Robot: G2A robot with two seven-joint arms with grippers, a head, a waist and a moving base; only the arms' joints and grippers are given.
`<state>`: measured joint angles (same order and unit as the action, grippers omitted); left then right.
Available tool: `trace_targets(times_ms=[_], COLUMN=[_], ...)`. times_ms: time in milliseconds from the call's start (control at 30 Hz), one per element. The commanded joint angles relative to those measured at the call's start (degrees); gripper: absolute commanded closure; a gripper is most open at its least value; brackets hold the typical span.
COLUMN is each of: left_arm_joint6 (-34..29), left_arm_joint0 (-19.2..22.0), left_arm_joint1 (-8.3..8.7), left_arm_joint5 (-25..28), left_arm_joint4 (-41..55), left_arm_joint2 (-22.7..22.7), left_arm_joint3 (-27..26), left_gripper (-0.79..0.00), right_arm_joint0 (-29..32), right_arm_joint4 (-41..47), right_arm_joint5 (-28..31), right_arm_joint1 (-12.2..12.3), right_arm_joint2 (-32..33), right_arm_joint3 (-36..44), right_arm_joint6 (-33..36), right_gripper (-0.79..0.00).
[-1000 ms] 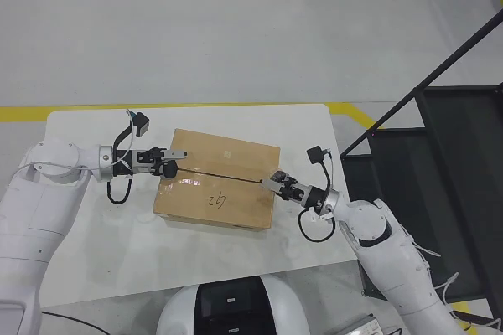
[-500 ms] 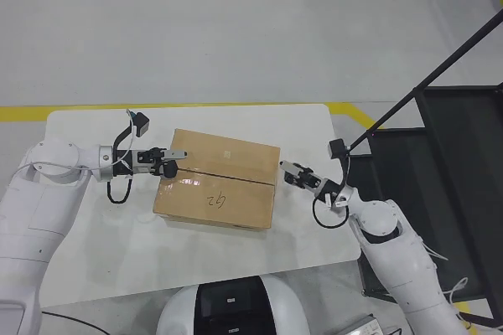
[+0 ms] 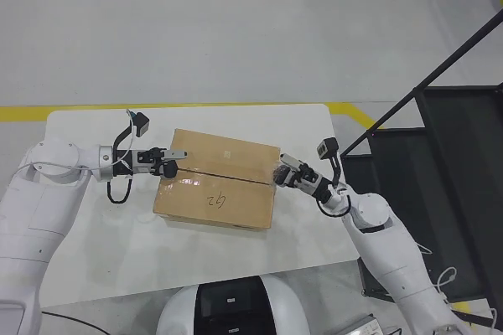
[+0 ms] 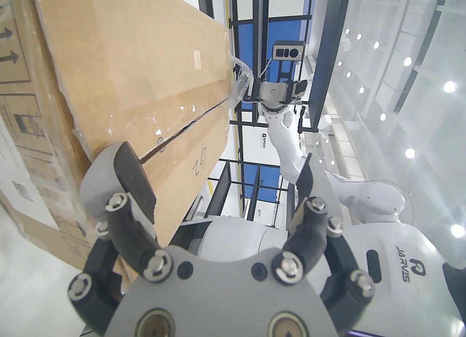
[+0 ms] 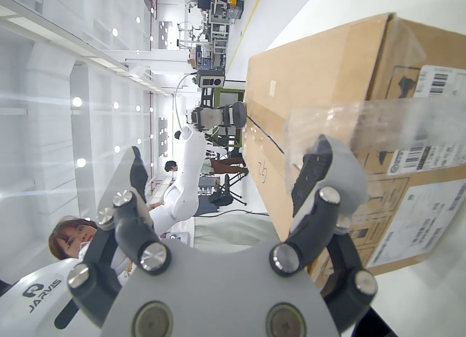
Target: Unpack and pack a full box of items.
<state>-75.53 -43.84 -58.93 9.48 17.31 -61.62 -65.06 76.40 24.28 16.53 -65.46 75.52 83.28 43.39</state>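
White table (image 3: 101, 251) bears the box (image 3: 214, 201) mid-frame; left claw (image 3: 174, 162) and right claw (image 3: 282, 167) both gape open, so best pinch the loose tape (image 5: 364, 116) firmly and peel along the seam (image 3: 222, 176).

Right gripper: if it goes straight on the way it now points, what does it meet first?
Probably the loose clear tape at the near end of the cardboard box, with the end wall just behind. The open right gripper points there; depth is unclear.
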Motion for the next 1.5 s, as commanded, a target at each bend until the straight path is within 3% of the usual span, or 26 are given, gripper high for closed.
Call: trace_targets(times_ms=[0,600,633,733,767,1200,1467], left_arm_joint6=[0.00,0.00,0.00,0.00,0.00,0.00,0.00], left_arm_joint0=[0.00,0.00,0.00,0.00,0.00,0.00,0.00], left_arm_joint1=[0.00,0.00,0.00,0.00,0.00,0.00,0.00], left_arm_joint5=[0.00,0.00,0.00,0.00,0.00,0.00,0.00], left_arm_joint4=[0.00,0.00,0.00,0.00,0.00,0.00,0.00], left_arm_joint2=[0.00,0.00,0.00,0.00,0.00,0.00,0.00], left_arm_joint3=[0.00,0.00,0.00,0.00,0.00,0.00,0.00], left_gripper=[-0.785,-0.785,-0.785,-0.785,-0.785,-0.785,-0.785], right_arm_joint0=[-1.39,-5.41,-5.18,-4.12,-3.66,5.62,10.82], right_arm_joint4=[0.46,-7.40,-8.35,-11.52,-12.34,-26.89,-25.65], right_arm_joint5=[-0.88,-0.29,-0.50,-1.86,-2.28,-8.53,-13.94], right_arm_joint1=[-0.22,-0.62,-0.55,-0.30,-0.20,1.63,1.62], right_arm_joint2=[-0.69,-0.15,0.11,0.99,1.34,7.53,6.47], right_arm_joint3=[-0.95,-1.02,-0.66,0.91,1.55,14.10,23.95], right_arm_joint6=[-0.82,-10.35,-10.88,-12.40,-12.73,-12.87,-12.24], right_gripper=[-0.785,-0.785,-0.680,-0.139,0.000,0.000,0.000])
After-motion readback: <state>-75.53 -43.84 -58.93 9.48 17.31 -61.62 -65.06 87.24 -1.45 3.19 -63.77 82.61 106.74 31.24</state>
